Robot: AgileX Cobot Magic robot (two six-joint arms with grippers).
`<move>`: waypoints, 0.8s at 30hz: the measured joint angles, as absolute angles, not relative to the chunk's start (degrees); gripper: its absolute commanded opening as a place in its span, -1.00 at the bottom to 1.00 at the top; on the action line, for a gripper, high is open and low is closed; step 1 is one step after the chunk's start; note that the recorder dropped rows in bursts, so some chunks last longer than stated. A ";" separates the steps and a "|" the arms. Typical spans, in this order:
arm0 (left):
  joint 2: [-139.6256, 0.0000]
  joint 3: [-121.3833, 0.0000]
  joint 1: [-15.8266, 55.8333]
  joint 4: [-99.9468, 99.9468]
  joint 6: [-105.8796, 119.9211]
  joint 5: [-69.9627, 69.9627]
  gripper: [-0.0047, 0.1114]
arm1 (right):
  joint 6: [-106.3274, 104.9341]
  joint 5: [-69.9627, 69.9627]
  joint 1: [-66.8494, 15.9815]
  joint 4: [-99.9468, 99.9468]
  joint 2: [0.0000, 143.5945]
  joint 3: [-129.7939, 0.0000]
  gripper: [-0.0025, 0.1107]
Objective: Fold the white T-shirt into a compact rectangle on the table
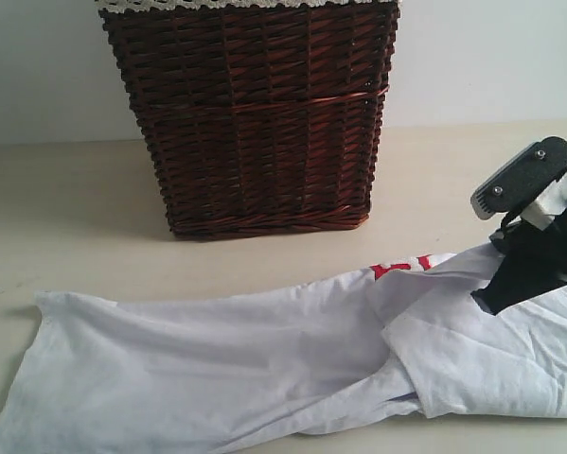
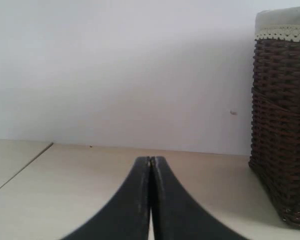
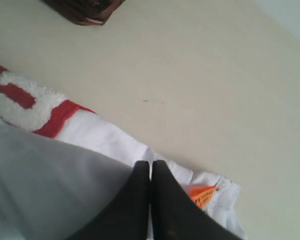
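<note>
Basket point(image 1: 250, 118) blocks the middle; open table point(image 1: 65, 208) flanks it.

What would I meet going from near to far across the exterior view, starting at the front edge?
white T-shirt → bare strip of table → dark wicker basket → pale wall

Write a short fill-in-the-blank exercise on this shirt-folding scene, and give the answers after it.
1. In the exterior view the wicker basket stands ____ the white T-shirt.
2. The fuzzy lettering on the T-shirt is outlined in ____.
3. The left claw and the right claw both have their jaws ____.
4. The small tag by the right claw is ____.
Missing words: behind; red; shut; orange.
</note>
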State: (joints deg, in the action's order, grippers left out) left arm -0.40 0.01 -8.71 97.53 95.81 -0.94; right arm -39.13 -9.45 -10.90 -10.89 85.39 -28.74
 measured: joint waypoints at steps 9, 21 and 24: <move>-0.40 0.01 -8.71 97.53 95.81 -0.94 -0.92 | -39.19 -20.60 -10.90 -13.34 95.49 -28.74 -0.03; -0.40 0.01 -8.71 97.53 95.81 -0.94 -0.92 | -36.48 -14.68 -10.68 1.01 85.42 -28.97 -0.39; -0.40 0.01 -8.71 97.53 95.81 -0.94 -0.92 | -32.67 -3.97 -10.68 14.06 86.38 -28.97 -0.71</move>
State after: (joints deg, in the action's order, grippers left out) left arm -0.40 0.01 -8.71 97.53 95.81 -0.94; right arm -32.67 -3.97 -10.68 14.06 86.38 -28.97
